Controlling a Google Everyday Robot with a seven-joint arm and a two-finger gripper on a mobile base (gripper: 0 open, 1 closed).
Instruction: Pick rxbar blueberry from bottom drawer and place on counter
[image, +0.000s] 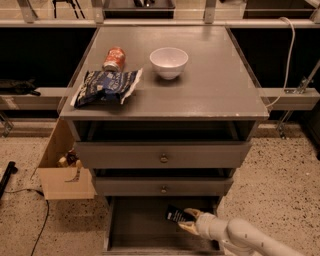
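End effector (186, 220) around rxbar (175, 215), bottom drawer (139, 226)

The rxbar blueberry (176, 215), a small dark navy bar with white text, is held slightly tilted above the floor of the open grey bottom drawer (135, 226). The tool (187, 220) pinches its right end at the drawer's right side. The flat grey desk (215, 85) tops the cabinet above.
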